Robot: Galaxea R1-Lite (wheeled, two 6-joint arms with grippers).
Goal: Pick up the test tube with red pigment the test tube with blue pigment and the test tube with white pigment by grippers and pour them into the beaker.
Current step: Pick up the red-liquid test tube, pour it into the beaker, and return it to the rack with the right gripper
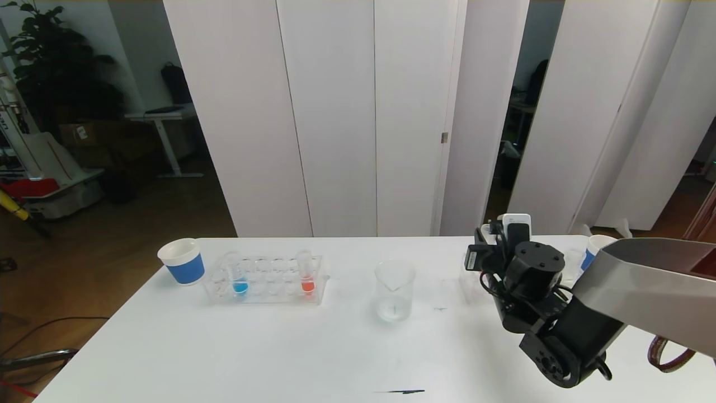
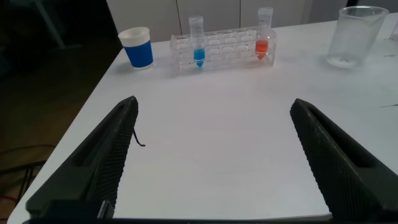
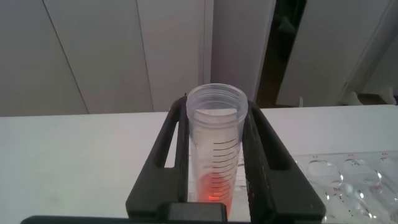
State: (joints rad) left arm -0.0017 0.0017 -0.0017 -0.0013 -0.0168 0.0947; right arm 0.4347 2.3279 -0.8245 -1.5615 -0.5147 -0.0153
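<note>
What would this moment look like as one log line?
right gripper: shut on red tube | left gripper: open, empty | beaker: nearly empty | blue tube: racked

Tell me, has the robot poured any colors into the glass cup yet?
Not that shows: the beaker looks clear, with no color in it. In hand: the right gripper has its jaws shut on a tube with red liquid. Left to do: pour it, then the blue tube waiting in the rack. The left gripper hangs open over the table.
</note>
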